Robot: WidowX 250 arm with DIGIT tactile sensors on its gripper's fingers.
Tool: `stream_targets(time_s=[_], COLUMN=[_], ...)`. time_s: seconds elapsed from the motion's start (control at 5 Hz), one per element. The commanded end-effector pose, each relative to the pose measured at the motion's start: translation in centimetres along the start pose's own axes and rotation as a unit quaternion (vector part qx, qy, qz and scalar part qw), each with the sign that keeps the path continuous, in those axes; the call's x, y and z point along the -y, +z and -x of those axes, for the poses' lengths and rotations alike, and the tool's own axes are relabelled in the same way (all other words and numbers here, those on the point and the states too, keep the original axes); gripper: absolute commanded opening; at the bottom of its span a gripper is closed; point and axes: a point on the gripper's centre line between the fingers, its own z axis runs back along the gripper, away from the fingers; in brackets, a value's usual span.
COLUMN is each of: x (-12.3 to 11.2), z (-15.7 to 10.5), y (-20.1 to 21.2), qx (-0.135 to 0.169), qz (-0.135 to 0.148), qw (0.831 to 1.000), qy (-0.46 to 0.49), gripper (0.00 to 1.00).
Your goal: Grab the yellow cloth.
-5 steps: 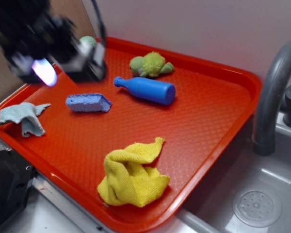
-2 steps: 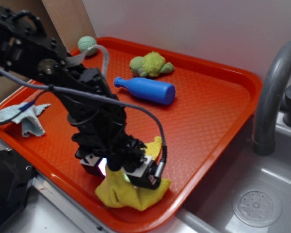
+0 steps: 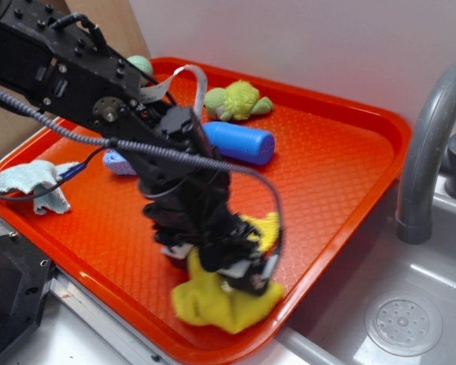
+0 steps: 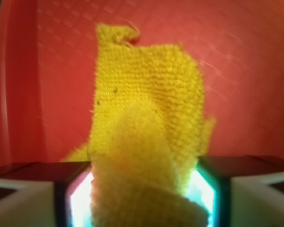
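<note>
The yellow cloth lies bunched at the near edge of the red tray. My gripper is down on top of it, and the black arm hides the cloth's upper part. In the wrist view a thick fold of the yellow cloth stands up between the two fingers and fills the gap between them. The gripper is shut on that fold, and the rest of the cloth spreads forward over the tray.
A blue bottle, a yellow-green plush toy and a green ball lie at the tray's back. A blue sponge peeks from behind the arm. A grey-blue rag lies left. A grey faucet and sink stand right.
The arm swung from the tray's back left down onto the yellow cloth. The cloth has since bunched up and shifted slightly right with the gripper.
</note>
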Motion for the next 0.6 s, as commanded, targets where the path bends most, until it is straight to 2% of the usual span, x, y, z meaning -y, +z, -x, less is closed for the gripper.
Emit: stream_targets(time_s=[0.0,0.2,0.4], x=[-6.1,-10.1,-14.4], z=[-0.9,-1.3,-0.3], y=[10.8,16.6,20.8], qx=[-0.014,-0.001,0.055], qz=[0.008,-0.007,0.011], qw=[0.999,0.997,0.995], qy=[-0.044,-0.080,-0.085], gripper=[0.00,0.00,0.00])
